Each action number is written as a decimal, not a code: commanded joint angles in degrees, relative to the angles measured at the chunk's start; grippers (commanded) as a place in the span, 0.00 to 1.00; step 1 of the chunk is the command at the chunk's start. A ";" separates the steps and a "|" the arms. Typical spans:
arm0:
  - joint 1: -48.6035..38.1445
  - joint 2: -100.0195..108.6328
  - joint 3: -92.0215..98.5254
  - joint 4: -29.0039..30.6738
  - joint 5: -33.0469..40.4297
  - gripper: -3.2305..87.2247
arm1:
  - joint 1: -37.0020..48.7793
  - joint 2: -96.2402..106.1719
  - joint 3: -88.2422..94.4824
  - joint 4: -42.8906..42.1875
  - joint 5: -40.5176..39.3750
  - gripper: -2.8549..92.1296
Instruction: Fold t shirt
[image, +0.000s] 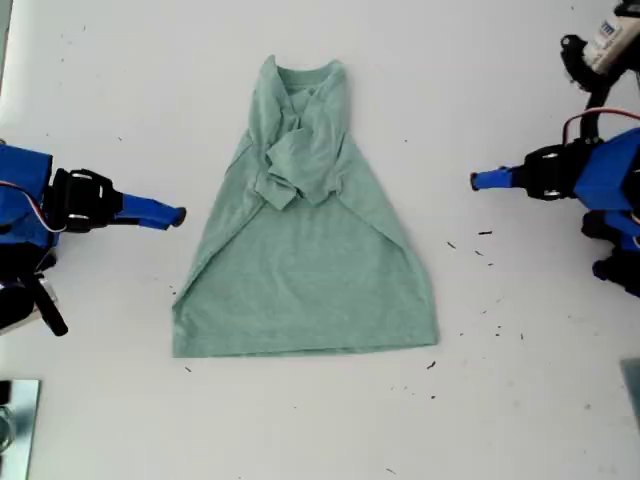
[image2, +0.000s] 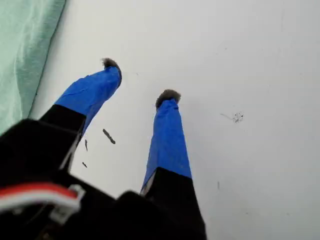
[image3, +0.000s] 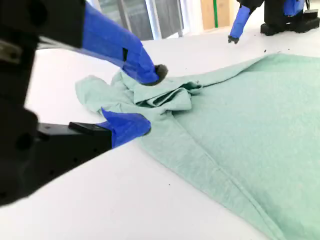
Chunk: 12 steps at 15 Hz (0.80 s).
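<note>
Fingers (image2: 167, 145) of my first gripper (image2: 139, 80) and my second gripper (image3: 150, 102) both stand partly open, holding nothing, flanking the pale sage-green cotton t shirt (image: 310, 270) mid white desk (image: 500, 400). Sleeves look tucked in already; I'd say each gripper next needs a hem corner to lift toward the collar.

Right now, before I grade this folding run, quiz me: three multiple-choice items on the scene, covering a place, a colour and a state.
1. In the exterior view, the t shirt's neck lies toward the:
A bottom
B top
C left

2. The t shirt is:
A red
B black
C pale green

3. My first hand is:
A open and empty
B shut on the t shirt
C shut on a pen

Answers:
1 B, the ribbed neck sits at the top and the hem at the bottom.
2 C, its cloth is plainly pale green.
3 A, its fingers stand apart over bare table.
</note>
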 joint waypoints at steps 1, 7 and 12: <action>0.70 0.35 0.53 0.09 0.18 0.18 | -1.85 0.44 2.81 1.49 21.71 0.21; 2.29 0.35 0.53 0.09 0.18 0.18 | -32.26 -0.09 -10.55 0.09 34.45 0.07; 2.11 0.35 0.53 0.09 0.18 0.18 | -45.26 -54.84 -55.28 5.45 38.58 0.23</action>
